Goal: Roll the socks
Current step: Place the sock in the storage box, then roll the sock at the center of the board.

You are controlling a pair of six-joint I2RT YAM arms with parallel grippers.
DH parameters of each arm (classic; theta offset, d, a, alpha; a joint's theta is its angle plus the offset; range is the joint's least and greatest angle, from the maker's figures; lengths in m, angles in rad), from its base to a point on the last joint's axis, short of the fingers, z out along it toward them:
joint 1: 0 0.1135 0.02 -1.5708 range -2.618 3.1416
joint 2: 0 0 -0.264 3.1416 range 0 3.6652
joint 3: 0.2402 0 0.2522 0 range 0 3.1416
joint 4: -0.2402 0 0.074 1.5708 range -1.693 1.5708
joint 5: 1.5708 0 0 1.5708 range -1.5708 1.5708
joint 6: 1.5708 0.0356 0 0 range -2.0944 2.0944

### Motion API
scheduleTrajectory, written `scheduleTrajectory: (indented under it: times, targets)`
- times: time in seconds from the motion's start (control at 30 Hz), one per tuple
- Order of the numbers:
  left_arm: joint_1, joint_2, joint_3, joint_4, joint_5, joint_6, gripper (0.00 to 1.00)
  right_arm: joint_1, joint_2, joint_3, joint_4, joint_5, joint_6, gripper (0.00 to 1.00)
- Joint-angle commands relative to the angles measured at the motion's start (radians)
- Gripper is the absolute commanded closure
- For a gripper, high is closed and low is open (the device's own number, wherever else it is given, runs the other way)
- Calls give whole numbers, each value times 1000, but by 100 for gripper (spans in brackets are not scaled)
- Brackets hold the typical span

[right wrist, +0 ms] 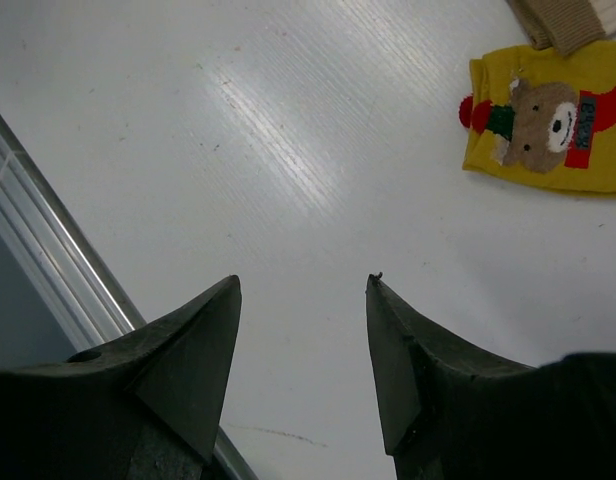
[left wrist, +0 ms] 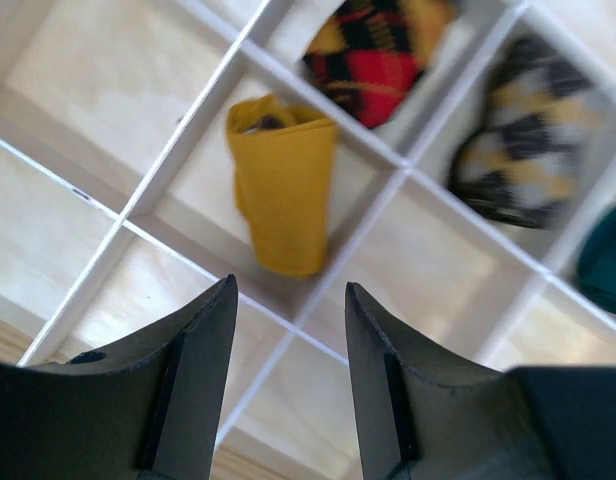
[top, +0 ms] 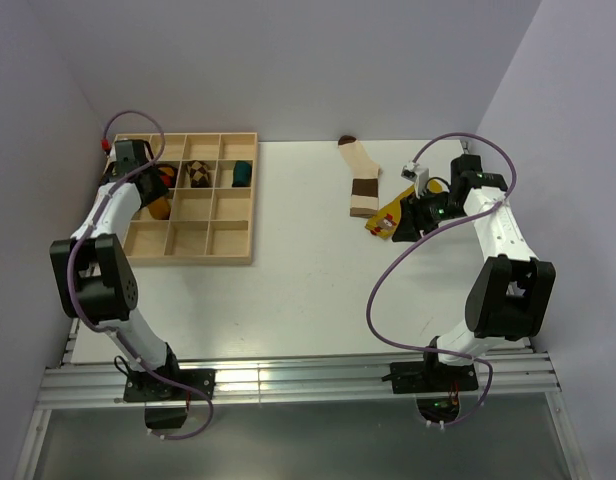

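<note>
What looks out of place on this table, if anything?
Two socks lie flat and unrolled outside the wooden compartment tray: the cream fabric sock with brown bands and the bright yellow fabric sock with a bear picture. Nothing looks damaged.

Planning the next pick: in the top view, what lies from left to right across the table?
mustard sock in the tray → checkered bundle → teal bundle → cream sock → yellow sock

Left arm (top: 110,205) stretched forward, right arm (top: 500,232) stretched forward too, jaws parted (both empty)
</note>
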Motion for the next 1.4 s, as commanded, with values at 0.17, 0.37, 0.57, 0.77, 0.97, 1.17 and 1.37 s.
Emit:
scheduleTrajectory:
  times: [0.17,0.37,0.57,0.77,0.97,1.17,1.37]
  targets:
    - [-208,-211,21,39,40,-17,48,7,-85,-52,153,29,68,38]
    - [-395,-291,-77,159,111,-59,48,8,-88,-82,304,156,149,33]
    - [-524,-325,-114,216,120,-76,47,89,45,-94,436,346,91,33]
    - [-549,-380,-119,243,146,-77,47,263,151,-98,545,506,88,32]
    - [-551,-405,-108,226,149,-50,47,316,282,4,527,604,98,32]
    - [-551,-414,-108,220,151,-28,47,332,339,14,549,681,112,33]
    - [-551,-409,-120,234,157,-23,47,337,389,13,550,680,95,41]
